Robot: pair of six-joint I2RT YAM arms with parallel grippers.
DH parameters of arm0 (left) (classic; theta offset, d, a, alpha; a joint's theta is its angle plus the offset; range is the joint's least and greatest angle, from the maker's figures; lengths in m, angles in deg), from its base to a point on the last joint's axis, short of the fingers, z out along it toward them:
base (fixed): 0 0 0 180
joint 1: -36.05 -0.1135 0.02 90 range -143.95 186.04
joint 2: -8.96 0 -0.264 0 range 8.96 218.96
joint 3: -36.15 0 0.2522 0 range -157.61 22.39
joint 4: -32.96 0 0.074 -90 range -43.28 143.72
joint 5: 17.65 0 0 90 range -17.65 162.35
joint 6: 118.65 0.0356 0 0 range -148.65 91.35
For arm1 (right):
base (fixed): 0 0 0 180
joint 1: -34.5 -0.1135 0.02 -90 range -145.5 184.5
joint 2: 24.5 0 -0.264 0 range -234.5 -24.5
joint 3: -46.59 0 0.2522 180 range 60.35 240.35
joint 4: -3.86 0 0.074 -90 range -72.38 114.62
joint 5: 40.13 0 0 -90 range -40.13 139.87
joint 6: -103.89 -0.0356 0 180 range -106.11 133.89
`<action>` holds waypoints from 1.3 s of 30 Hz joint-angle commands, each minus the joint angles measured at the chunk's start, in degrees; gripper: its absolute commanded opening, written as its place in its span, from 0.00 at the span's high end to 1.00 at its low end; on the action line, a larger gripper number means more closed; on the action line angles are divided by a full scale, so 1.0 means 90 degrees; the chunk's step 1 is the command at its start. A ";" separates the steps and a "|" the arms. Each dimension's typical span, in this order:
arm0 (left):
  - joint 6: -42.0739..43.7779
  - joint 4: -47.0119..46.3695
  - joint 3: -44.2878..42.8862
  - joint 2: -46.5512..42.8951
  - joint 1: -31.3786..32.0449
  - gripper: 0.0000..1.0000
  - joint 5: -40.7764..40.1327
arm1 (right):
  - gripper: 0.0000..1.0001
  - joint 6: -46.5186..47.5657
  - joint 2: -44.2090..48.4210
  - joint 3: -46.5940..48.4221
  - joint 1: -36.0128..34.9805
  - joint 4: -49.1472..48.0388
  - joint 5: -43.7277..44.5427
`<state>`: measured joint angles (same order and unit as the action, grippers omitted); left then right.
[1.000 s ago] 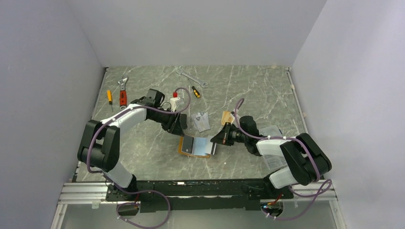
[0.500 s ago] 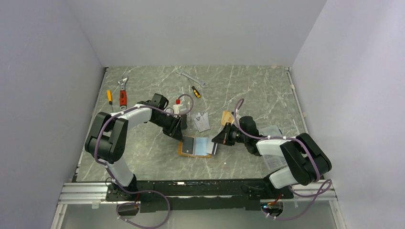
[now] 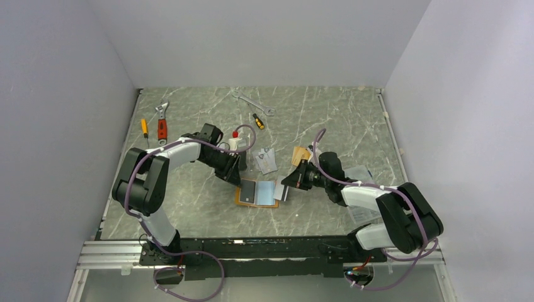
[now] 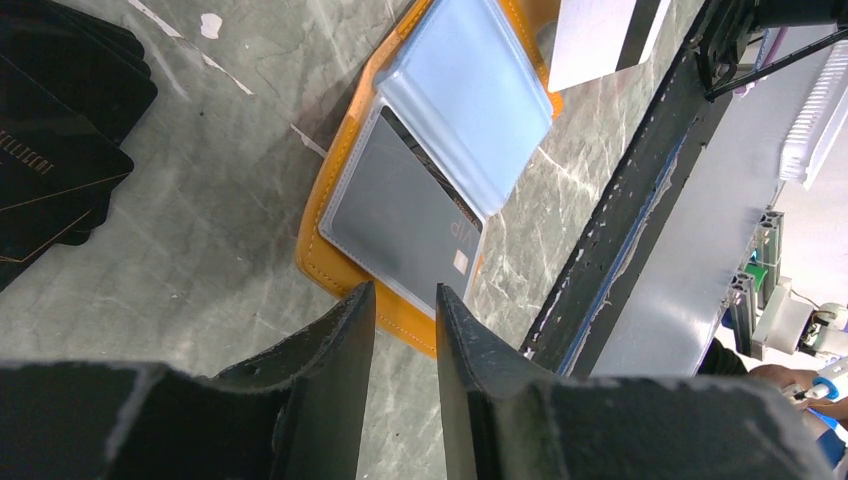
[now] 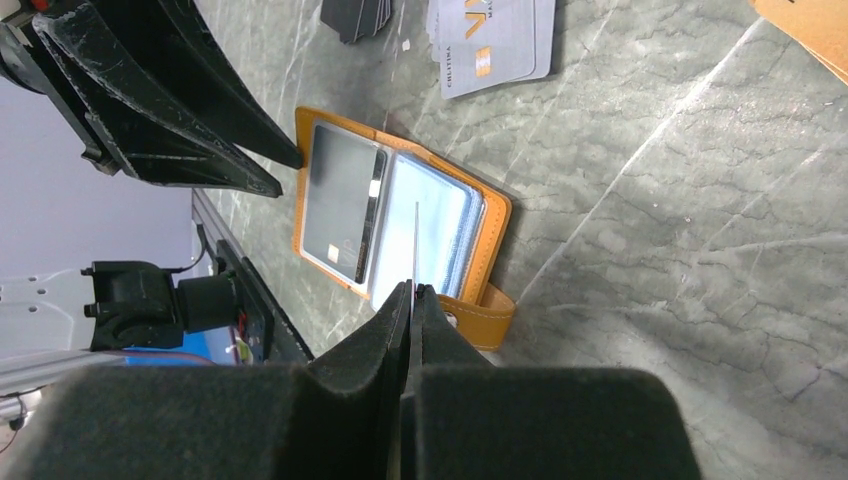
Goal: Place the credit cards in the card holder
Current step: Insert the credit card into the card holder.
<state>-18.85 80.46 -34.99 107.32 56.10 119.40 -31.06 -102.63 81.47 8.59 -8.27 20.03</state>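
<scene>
The right fingers pinch a card edge-on just over the open holder, which lies on the tabletop. The left fingers, narrowly apart and holding nothing, sit at its opposite edge. Beyond both lie silver cards.

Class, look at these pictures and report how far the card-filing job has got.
Done: the card holder lies open with one grey card in a clear pocket. In hand: the right tool is shut on a second card, edge-on over the pages; the left tool sits at the holder's edge. Left: silver cards and tan cards lie loose beside it.
</scene>
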 commanded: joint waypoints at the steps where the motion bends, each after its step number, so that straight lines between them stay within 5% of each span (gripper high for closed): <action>1: 0.0068 0.0021 -0.0142 -0.0026 0.0064 0.66 0.0064 | 1.00 0.0062 0.0044 -0.0040 0.0030 -0.0185 0.0048; 39: 0.0193 0.0091 -0.0158 -0.0102 0.0071 0.71 0.0146 | 1.00 -0.0168 -0.0505 -0.0320 0.0008 -0.0985 -0.0097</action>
<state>-18.57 80.65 -35.01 107.32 56.56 119.49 -32.85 -106.48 79.29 8.59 -13.93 19.37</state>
